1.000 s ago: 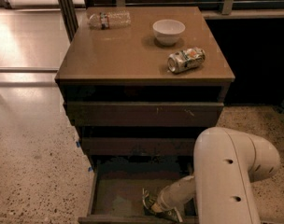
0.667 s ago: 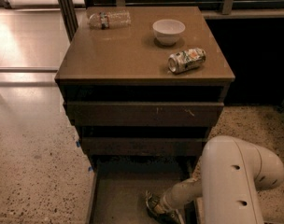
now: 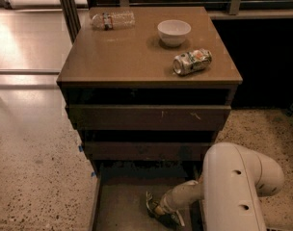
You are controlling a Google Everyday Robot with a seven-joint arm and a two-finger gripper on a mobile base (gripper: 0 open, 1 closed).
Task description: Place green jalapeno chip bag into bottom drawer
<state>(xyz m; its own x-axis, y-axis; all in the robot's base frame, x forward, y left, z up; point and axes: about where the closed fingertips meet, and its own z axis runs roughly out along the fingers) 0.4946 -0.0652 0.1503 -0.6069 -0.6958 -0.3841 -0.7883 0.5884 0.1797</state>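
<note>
Green against dark wood: my end effector [image 3: 162, 211] sits low inside the bottom drawer [image 3: 113, 207], near the middle of its floor, with the green jalapeno chip bag [image 3: 152, 205] touching it on the left. The bag seems to rest on the drawer bottom; whether I grip it or have let go I cannot tell. Compared with a second ago my arm has sunk a little deeper and the bag has come down with it. So I judge the placing nearly done: release, then lift away without dragging the bag out. Above, the two upper drawers [image 3: 146, 117] are pushed in, and the table [image 3: 117, 61] carries a can [image 3: 192, 61], a bowl [image 3: 174, 32] and a water bottle [image 3: 113, 19].
</note>
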